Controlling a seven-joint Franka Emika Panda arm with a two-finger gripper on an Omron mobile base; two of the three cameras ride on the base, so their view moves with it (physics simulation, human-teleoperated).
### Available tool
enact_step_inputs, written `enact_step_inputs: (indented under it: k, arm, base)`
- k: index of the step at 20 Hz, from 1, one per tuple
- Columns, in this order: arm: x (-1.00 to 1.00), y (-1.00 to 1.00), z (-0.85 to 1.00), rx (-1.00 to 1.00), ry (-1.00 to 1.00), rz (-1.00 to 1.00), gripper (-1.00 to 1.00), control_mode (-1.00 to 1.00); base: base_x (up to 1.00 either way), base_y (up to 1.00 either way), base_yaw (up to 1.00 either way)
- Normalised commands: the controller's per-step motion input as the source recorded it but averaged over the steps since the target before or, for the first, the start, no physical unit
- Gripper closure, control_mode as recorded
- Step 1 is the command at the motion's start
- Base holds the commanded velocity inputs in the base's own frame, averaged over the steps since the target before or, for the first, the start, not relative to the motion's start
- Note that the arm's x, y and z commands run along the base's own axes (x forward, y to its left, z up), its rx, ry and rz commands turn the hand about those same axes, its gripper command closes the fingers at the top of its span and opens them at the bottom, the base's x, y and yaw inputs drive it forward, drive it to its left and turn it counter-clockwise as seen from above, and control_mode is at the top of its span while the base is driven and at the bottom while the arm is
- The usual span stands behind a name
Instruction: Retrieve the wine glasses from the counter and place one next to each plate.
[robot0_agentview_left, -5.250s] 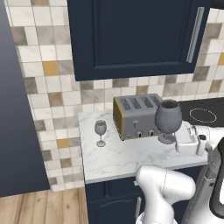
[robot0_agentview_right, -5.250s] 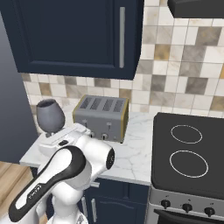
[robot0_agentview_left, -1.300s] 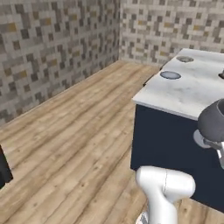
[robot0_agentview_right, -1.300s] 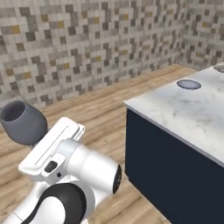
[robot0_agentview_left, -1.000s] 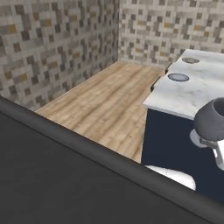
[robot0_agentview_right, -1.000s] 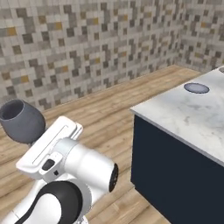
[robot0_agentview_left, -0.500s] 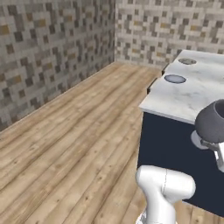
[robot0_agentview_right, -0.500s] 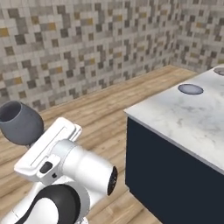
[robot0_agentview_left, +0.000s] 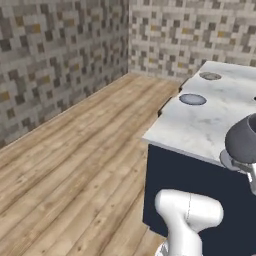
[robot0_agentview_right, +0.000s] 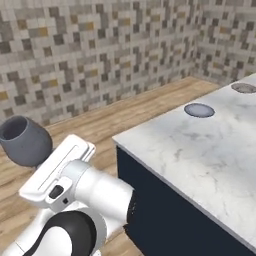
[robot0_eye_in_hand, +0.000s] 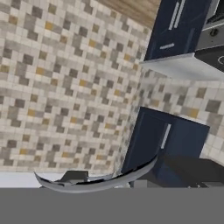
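**Wine glass carried beside the marble table**

While held up at the arm's end, wine glass (robot0_agentview_right: 24, 140) appears as a smoky-grey, translucent rounded bowl with an open dark rim, tilted slightly toward the tiled wall. Seen again in the left base view (robot0_agentview_left: 243, 141) as a dark grey bowl with a rounded underside, hanging level with the near edge of the table (robot0_agentview_left: 200, 125). Stem and foot hidden behind the white hand in the right base view. From the hand view, just a thin curved grey edge of the glass (robot0_eye_in_hand: 100, 181) arcing across the bottom.

End effector (robot0_agentview_right: 37, 165) clenched on the wine glass, judging by the bowl standing directly off the white hand; fingertips themselves not visible.

Table: white, grey-veined marble over dark navy sides. Resting on it, 2 flat round grey plates with raised rims: nearer plate (robot0_agentview_left: 192, 99), bluish, just inside a notched corner; farther plate (robot0_agentview_left: 210, 76), brownish, well apart toward the back. Same pair in the right base view (robot0_agentview_right: 199, 110) and (robot0_agentview_right: 244, 88). Glass well short of both plates, off the table's near side.
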Motion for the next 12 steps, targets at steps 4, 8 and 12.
enact_step_inputs:
  k: [4,8,12]
  arm:
    - [0.00,0.00,0.00,0.00,0.00,0.00,1.00,1.00]
    - [0.00,0.00,0.00,0.00,0.00,0.00,1.00,1.00]
    - [0.00,0.00,0.00,0.00,0.00,0.00,1.00,1.00]
  base:
    - [1.00,0.75,-0.07]
    - [1.00,1.00,-0.28]
    - [0.96,0.94,-0.61]
